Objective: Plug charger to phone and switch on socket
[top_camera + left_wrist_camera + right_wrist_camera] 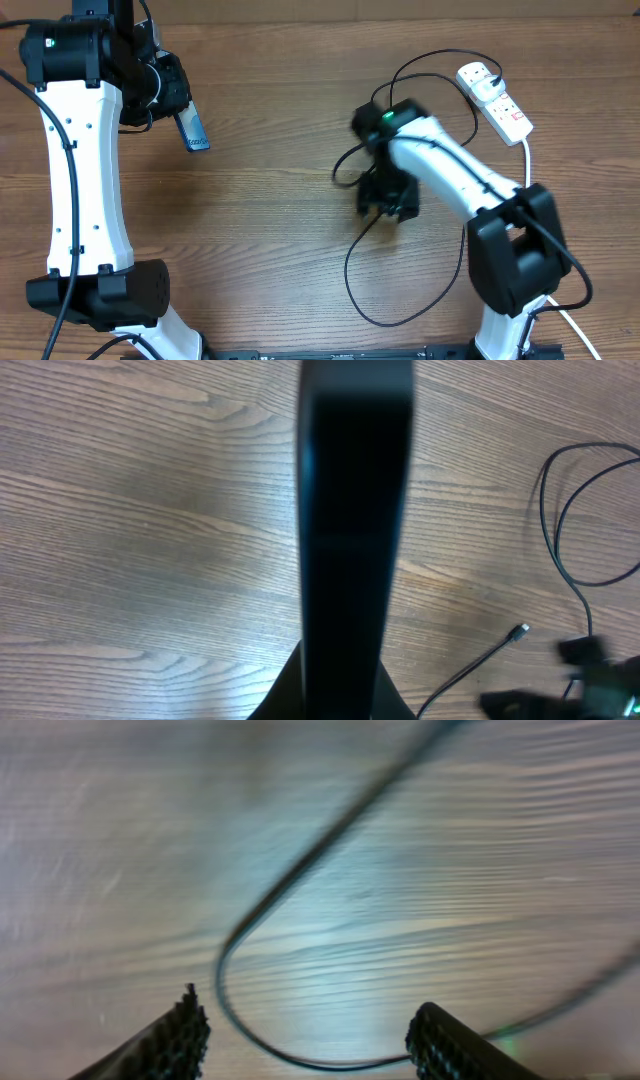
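Note:
The phone (pixel 192 131) hangs over the table at the upper left, and my left gripper (pixel 170 95) is shut on it. The left wrist view shows the phone edge-on as a dark upright bar (pixel 355 510) between that gripper's jaws (pixel 340 700). The charger, a thin black cable (pixel 349 275), loops across the middle of the table and runs up to the socket (pixel 495 100) at the upper right. Its small plug tip (pixel 519 630) lies free on the wood. My right gripper (pixel 388 195) hovers low over the cable. In the right wrist view it (pixel 310 1025) is open, with a blurred bend of cable (pixel 300 870) lying between its fingers.
The socket's white cord (pixel 527 160) runs down along the right arm's base. Bare wooden table surrounds the cable loops. The left arm's base stands at the bottom left (pixel 100 290).

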